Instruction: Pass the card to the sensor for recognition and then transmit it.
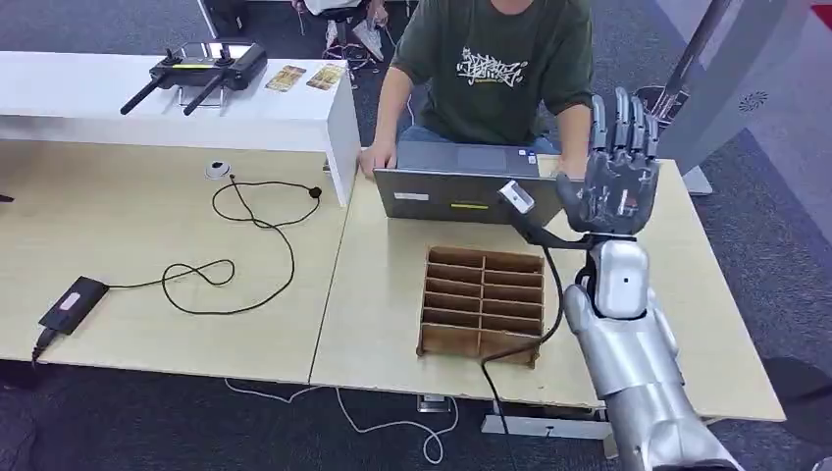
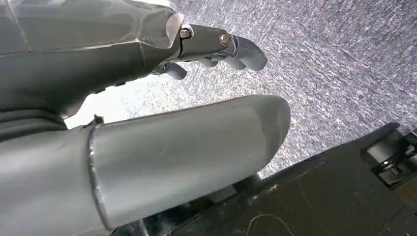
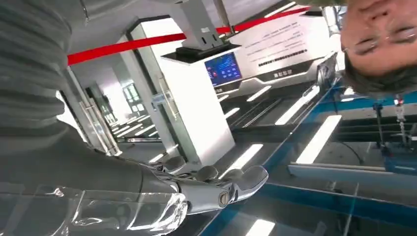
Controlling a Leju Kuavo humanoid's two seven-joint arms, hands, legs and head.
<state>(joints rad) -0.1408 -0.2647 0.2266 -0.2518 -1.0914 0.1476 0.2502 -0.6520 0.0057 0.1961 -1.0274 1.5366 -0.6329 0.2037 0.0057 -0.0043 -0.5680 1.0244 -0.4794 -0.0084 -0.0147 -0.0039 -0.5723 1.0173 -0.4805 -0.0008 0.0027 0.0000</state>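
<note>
Upper left of the head view: two cards (image 1: 305,77) flat on the white shelf (image 1: 294,108), well apart from both hands. Likely light, stiff, slick; best pinched at an edge. Centre: slotted cardboard box (image 1: 483,304). Right: right hand (image 1: 616,167) raised, fingers apart, empty. Left hand (image 2: 216,46) hanging, fingers open, holding nothing.

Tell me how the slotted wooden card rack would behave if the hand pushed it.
The wooden card rack looks stiff, built of thin flat dividers. It is probably light, so it would likely slide on the smooth table rather than tip, since it sits low and wide. The black cable beside it might snag.
</note>
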